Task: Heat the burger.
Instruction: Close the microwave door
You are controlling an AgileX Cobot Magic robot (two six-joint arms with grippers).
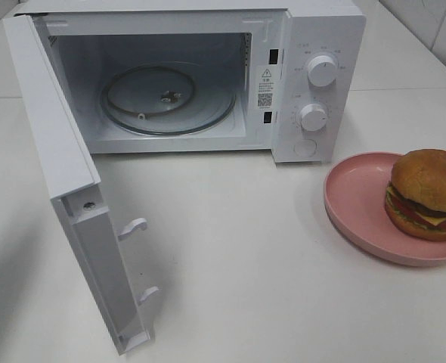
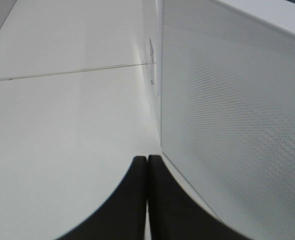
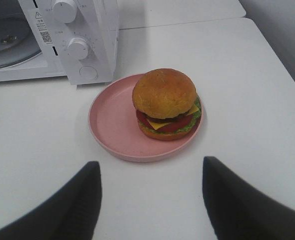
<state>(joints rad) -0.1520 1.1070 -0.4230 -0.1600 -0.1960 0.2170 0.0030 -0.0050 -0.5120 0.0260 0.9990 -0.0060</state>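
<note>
The burger has a golden-brown bun with cheese, tomato and lettuce, and sits on a pink plate at the table's right edge. In the right wrist view the burger rests toward one side of the plate. My right gripper is open, its fingers spread wide just short of the plate and holding nothing. My left gripper is shut, its fingers pressed together beside the outer face of the microwave door. Neither gripper shows in the exterior high view.
A white microwave stands at the back. Its door is swung wide open toward the front left. A glass turntable lies inside the cavity, and two knobs sit on the right panel.
</note>
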